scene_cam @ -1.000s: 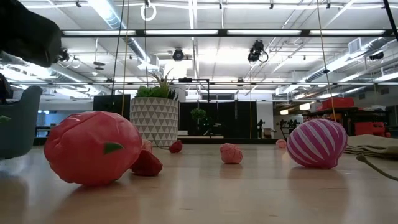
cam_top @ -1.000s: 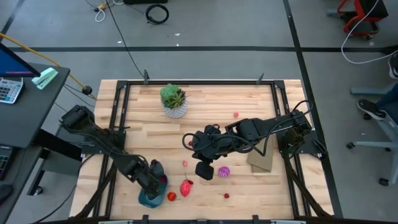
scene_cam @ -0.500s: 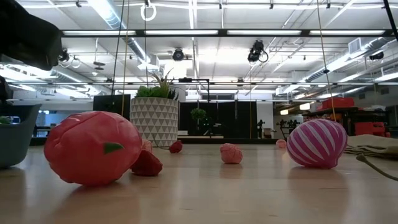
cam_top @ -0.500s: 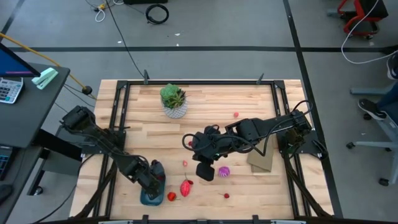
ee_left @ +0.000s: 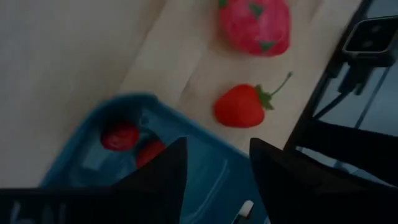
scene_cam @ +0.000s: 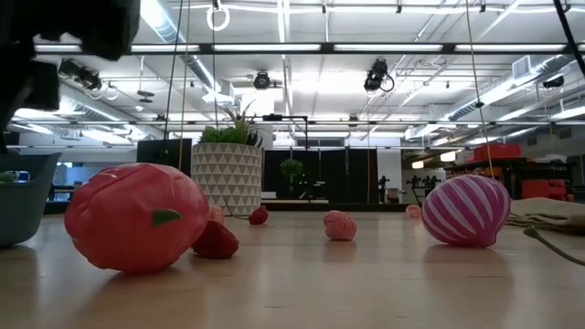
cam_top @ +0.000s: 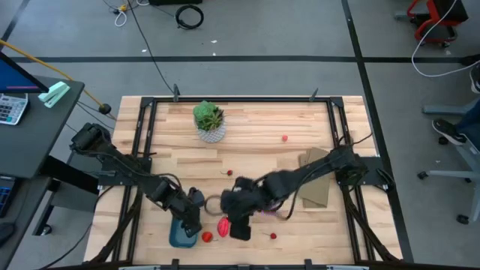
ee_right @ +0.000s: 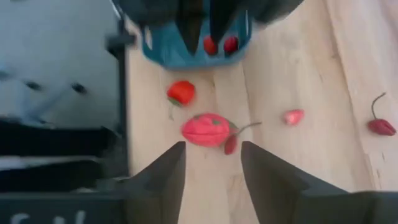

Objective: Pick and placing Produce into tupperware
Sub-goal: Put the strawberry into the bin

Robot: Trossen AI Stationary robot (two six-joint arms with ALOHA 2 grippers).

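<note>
The blue tupperware [cam_top: 178,237] stands near the table's front left, with two small red pieces [ee_left: 120,135] inside. My left gripper [cam_top: 193,215] hovers open just above it. Right of the tupperware lie a strawberry [cam_top: 207,237] and the oval red-pink piece [cam_top: 223,226], both resting on the wood. My right gripper [ee_right: 211,174] stands open above and just right of the oval piece [ee_right: 207,129], clear of it. The purple ribbed ball [scene_cam: 464,210] rests on the table farther right. Small red pieces [cam_top: 272,235] lie scattered about.
A green plant in a white pot [cam_top: 209,123] stands at the far centre. A tan folded cloth lies at the right. More small red pieces lie at mid table [cam_top: 229,172] and far right [cam_top: 284,138]. A red chili [ee_right: 379,126] lies beyond the oval piece.
My right gripper has swung from the table's middle toward the near edge, ending beside the oval piece. The tupperware, first raised and tilted under my left gripper, has come down and now stands level on the table.
</note>
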